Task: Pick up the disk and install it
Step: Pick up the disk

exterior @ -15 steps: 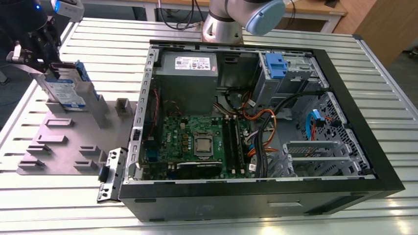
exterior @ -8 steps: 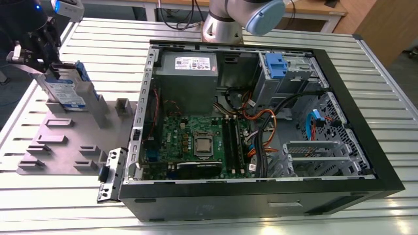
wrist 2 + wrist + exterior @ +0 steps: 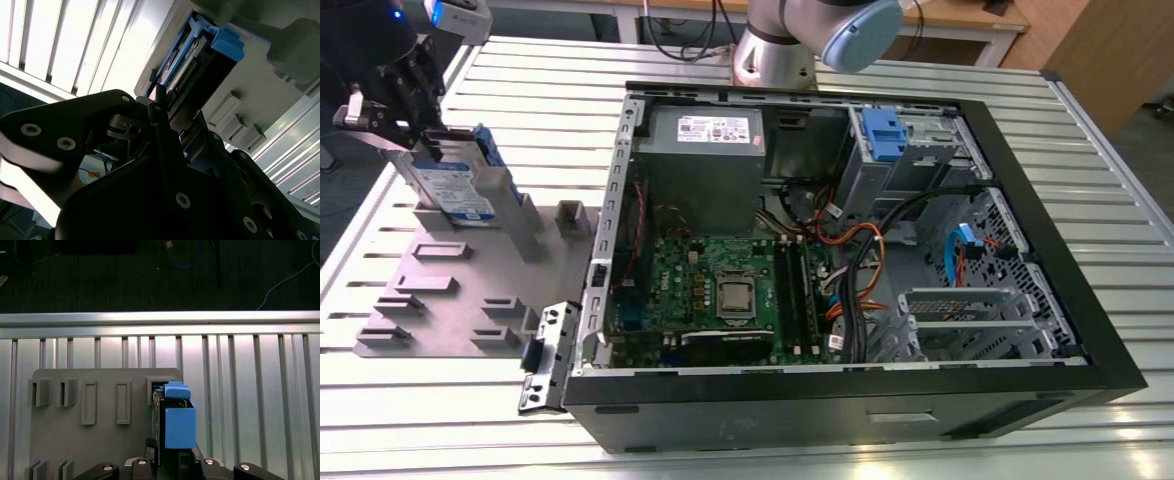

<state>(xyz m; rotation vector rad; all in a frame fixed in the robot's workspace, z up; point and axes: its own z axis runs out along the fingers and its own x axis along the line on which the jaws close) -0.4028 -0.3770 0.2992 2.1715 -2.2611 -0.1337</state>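
Observation:
The disk (image 3: 458, 190) is a silver drive with a white-and-blue label and blue side rails. It stands on edge at the far corner of the grey fixture plate (image 3: 454, 300), at the exterior view's left. My gripper (image 3: 424, 140) sits over its upper end, shut on it. In the first wrist view the disk (image 3: 172, 425) runs away from my gripper (image 3: 172, 462), blue rail facing the camera. In the second wrist view the black fingers (image 3: 160, 115) close around the disk (image 3: 200, 60) by its connector edge.
An open black computer case (image 3: 1067, 300) lies flat at the exterior view's middle and right, with a grey power supply (image 3: 704, 130), the motherboard (image 3: 720, 290) and a drive cage with a blue latch (image 3: 883, 135). A loose metal bracket (image 3: 547, 355) lies beside the case. The arm's base (image 3: 781, 50) stands behind it.

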